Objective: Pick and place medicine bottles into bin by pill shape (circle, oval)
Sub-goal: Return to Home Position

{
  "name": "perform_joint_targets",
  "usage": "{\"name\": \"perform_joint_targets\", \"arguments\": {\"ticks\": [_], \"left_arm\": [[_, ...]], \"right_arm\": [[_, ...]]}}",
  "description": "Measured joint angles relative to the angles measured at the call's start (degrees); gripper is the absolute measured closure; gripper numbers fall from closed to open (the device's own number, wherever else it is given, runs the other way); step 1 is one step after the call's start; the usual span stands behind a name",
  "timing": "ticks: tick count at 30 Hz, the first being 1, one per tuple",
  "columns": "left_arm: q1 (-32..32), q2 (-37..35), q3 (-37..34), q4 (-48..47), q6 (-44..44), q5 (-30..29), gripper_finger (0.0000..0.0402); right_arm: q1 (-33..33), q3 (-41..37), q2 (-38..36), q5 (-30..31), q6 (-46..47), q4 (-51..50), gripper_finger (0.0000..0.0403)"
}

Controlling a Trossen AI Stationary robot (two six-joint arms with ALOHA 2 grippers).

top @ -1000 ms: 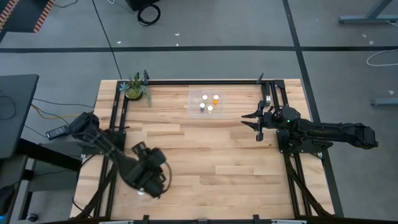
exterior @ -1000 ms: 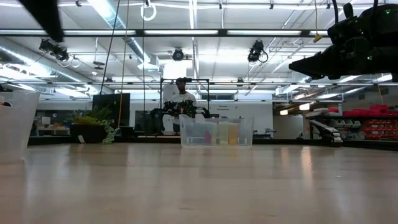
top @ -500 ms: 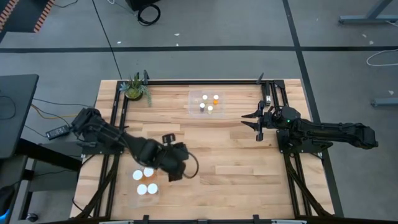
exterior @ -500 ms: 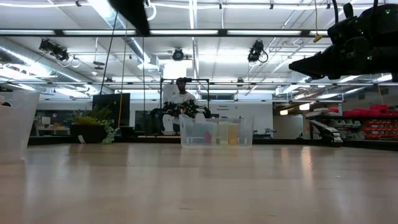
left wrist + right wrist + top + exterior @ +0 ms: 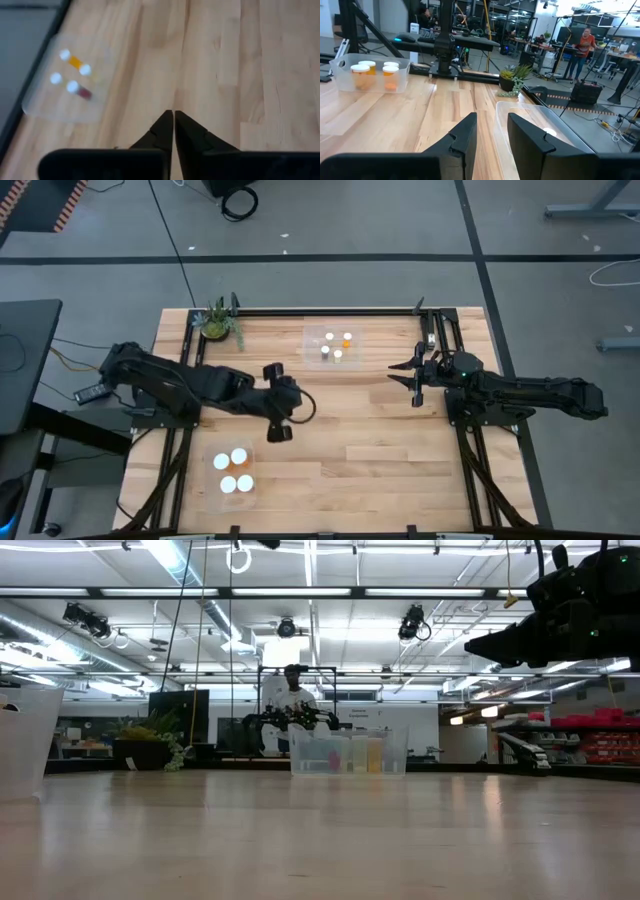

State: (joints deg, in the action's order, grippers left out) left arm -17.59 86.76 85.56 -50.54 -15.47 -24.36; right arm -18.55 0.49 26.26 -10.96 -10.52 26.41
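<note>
Homing step. Orange translucent white-capped medicine bottles (image 5: 239, 457) sit in near clear plastic bin (image 5: 213, 480). Left gripper (image 5: 173, 116) over mid wooden tabletop (image 5: 380, 440), fingers closed together, empty; right gripper (image 5: 491, 122) parked, parted, empty. Rest in far clear bin (image 5: 311, 345). Next: fold left arm home.

High: straight down, whole counter (image 5: 380, 440). Low: counter height, level, facing plant's (image 5: 148, 742) edge. Right wrist: near counter, shares plant. Left wrist: close, looking down.

Smooth planked wood table (image 5: 380, 450), clear plastic bin (image 5: 337, 75), translucent orange bottles (image 5: 361, 79)
</note>
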Motion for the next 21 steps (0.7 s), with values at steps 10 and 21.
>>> {"name": "perform_joint_targets", "arguments": {"ticks": [10, 21], "left_arm": [[3.3, -5.4, 0.0, 4.2, 5.9, 0.0, 0.0393], [5.3, -9.5, -1.0, 9.9, 13.1, -1.2, 0.0397]], "right_arm": [[0.0, 0.0, 0.0, 0.0, 0.0, 0.0, 0.0287], [0.0, 0.0, 0.0, 0.0, 0.0, -0.1, 0.0287]]}}
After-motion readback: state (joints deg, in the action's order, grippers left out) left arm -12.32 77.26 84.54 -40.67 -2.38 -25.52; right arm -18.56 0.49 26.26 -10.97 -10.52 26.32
